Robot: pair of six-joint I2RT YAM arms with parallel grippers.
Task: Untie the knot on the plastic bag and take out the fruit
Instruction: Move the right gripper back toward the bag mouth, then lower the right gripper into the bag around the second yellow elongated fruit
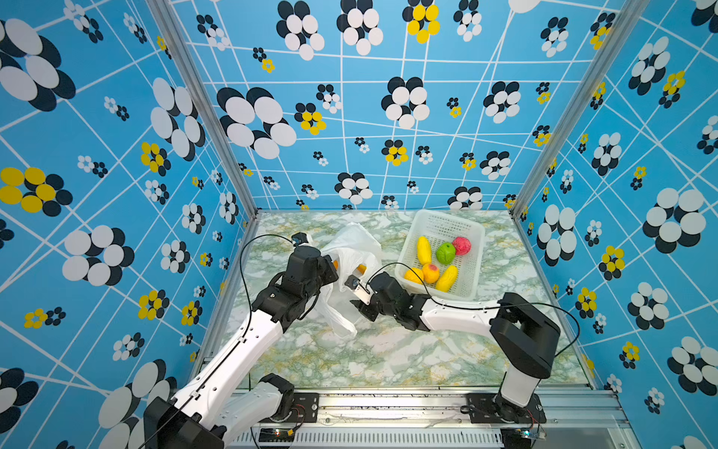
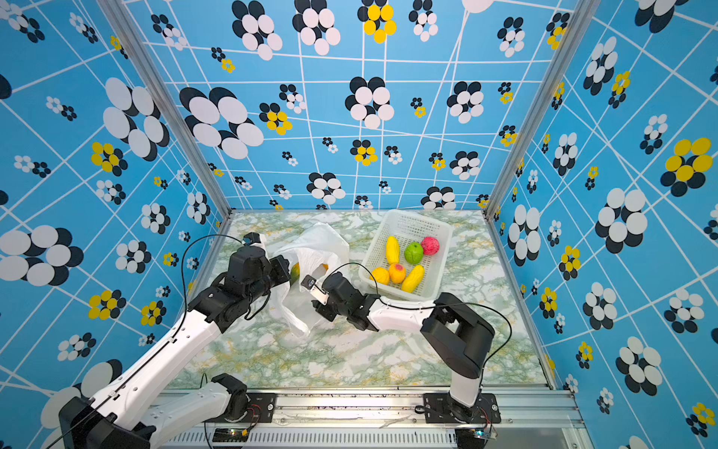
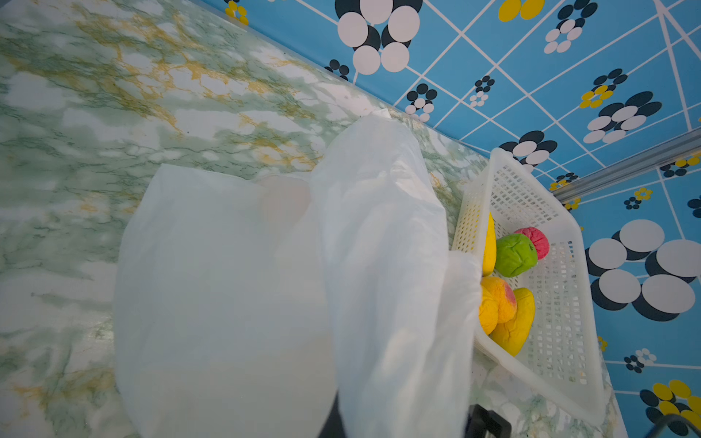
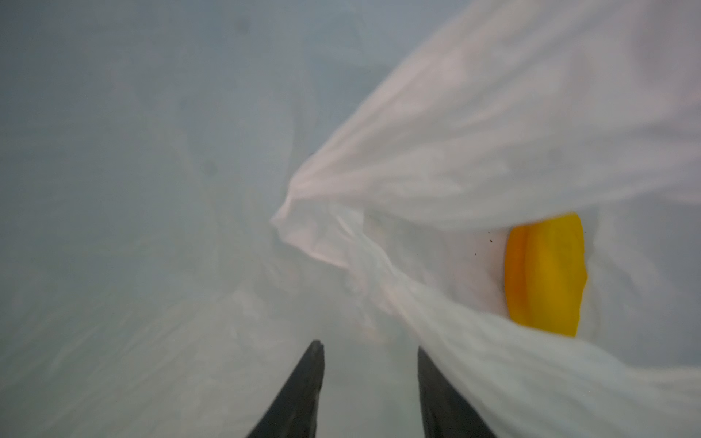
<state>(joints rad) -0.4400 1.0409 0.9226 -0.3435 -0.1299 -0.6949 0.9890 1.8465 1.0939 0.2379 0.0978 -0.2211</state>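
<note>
The white plastic bag [image 1: 351,245] [image 2: 316,243] sits mid-table, its near side lifted. My left gripper [image 1: 334,269] [image 2: 288,272] is shut on the bag's left edge; in the left wrist view the bag [image 3: 235,273] covers the jaws. My right gripper [image 1: 354,305] [image 2: 315,307] [image 4: 368,347] is outside the bag's mouth, its fingers apart with only film around them. A yellow fruit [image 4: 544,273] [image 1: 361,268] lies inside the bag. Several more fruit, among them a green one [image 1: 445,253] and a pink one [image 1: 461,245], lie in the basket. The knot is out of view.
The white perforated basket [image 1: 443,221] [image 2: 412,219] [image 3: 531,189] stands at the back right, close beside the bag. A loose loop handle [image 1: 342,326] trails toward the front on the marble tabletop [image 1: 388,350]. Patterned blue walls enclose three sides.
</note>
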